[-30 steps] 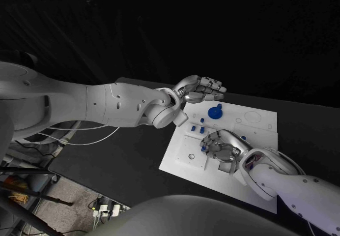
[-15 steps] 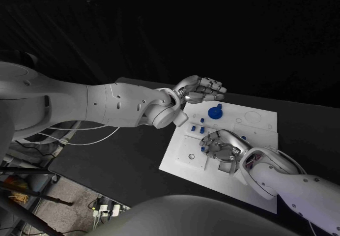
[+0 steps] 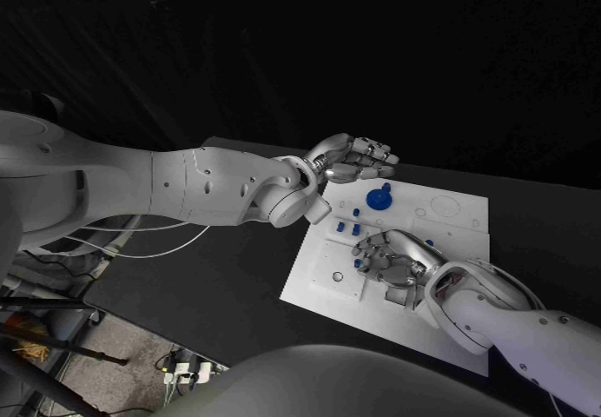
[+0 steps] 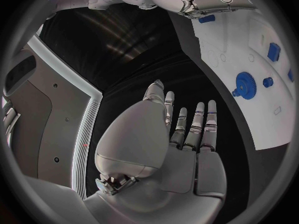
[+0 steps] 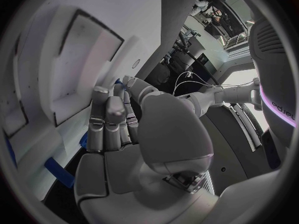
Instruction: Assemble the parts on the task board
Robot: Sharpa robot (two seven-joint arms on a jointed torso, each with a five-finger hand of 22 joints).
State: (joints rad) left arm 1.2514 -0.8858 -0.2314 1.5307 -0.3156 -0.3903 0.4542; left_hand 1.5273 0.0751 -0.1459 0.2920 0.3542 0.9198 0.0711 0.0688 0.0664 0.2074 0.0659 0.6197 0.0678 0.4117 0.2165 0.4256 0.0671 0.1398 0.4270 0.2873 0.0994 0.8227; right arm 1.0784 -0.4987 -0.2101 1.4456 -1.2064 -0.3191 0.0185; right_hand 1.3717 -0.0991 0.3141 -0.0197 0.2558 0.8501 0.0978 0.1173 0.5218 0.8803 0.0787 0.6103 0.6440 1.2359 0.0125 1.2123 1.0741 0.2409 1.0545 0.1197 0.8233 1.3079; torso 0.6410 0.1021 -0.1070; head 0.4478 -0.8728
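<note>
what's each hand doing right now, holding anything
Left hand: open, fingers straight, holding nothing, off the task board.
Right hand: over the board; cannot tell whether it holds a part.

A white task board (image 3: pixel 445 228) sits right of centre in the head view, on a black table (image 3: pixel 226 269). A bright blue gear (image 3: pixel 379 200) and several small blue parts (image 3: pixel 340 226) dot the board's upper left. Both arms are glossy white; the left hand (image 3: pixel 354 157) and right hand (image 3: pixel 399 261) are metallic silver with grey fingers.
</note>
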